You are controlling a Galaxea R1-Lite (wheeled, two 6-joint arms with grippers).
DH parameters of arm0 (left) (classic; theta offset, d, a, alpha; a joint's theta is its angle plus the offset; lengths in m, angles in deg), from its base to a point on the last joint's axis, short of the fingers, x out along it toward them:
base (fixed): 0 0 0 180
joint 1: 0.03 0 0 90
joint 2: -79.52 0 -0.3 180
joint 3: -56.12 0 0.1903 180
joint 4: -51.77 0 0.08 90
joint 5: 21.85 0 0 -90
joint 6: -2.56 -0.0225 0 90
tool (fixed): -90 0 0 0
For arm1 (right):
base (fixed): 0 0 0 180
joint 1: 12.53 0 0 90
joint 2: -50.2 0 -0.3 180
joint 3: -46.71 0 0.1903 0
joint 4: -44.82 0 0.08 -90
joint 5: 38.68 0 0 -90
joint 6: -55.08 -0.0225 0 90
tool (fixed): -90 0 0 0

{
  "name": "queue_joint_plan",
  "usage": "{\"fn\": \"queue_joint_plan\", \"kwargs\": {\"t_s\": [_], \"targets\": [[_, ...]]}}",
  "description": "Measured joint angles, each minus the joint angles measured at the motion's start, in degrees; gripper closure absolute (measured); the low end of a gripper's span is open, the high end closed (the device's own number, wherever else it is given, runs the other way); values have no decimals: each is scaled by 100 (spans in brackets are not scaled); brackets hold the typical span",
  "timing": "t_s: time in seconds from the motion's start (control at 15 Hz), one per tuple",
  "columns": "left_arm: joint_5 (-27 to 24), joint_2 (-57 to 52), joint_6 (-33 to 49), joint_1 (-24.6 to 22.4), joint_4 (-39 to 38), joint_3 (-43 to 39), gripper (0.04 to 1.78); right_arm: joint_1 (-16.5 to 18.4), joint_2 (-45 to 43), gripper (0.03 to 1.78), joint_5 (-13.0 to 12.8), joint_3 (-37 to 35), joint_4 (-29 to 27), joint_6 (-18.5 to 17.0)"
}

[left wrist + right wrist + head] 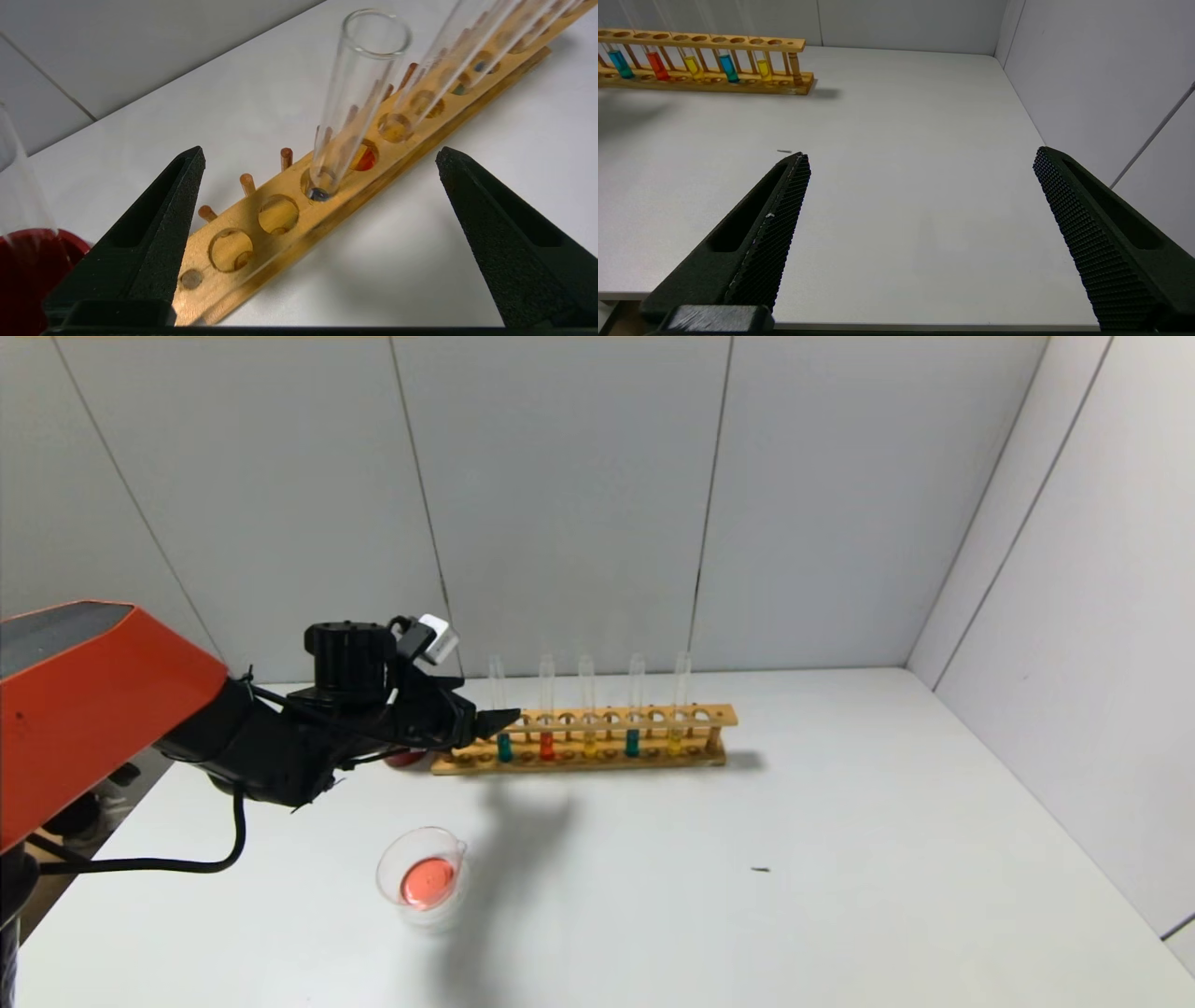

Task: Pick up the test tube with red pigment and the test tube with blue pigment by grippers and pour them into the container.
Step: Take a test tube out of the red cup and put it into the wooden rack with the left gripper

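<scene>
Right gripper (920,158): parked above the near edge of the table, out of the head view; its two black fingers stand wide apart with nothing between them, pointed across the bare white top toward the far rack.

Container (422,875): a low clear glass beaker on the near-left part of the table (840,859), standing upright with its pouring lip toward the right – a shallow pool of orange-red liquid lies in its bottom.

Left gripper (499,719): held above the table at the left end of the rack, fingers spread wide and empty; in the left wrist view the nearest tube stands between the two fingertips but farther off, touched by neither.

Rack (583,739): a long wooden holder lying across the far middle of the table, with five tubes upright in its holes.

Test tube with blue pigment (504,714): the leftmost tube, in its hole just beyond the left gripper's tips; teal liquid at its bottom.

Test tube with red pigment (546,714): two holes to the right, upright, orange-red liquid at the bottom.

Other tubes: yellow, a second teal one (633,709), yellow – further right along the rack.

Red cup (28,275): dark, by the rack's left end, mostly hidden behind the left gripper.
</scene>
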Motion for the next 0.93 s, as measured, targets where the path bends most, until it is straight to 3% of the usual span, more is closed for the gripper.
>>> {"fn": "queue_joint_plan", "kwargs": {"t_s": [0.6, 0.8, 0.93], "targets": [[11, 606, 89, 83, 336, 786, 9, 0, 0, 6, 0, 0, 0, 0], [9, 660, 185, 107, 340, 911, 29, -2, 0, 6, -1, 0, 0, 0], [9, 700, 188, 108, 338, 979, 57, -2, 0, 6, 0, 0, 0, 0]]}}
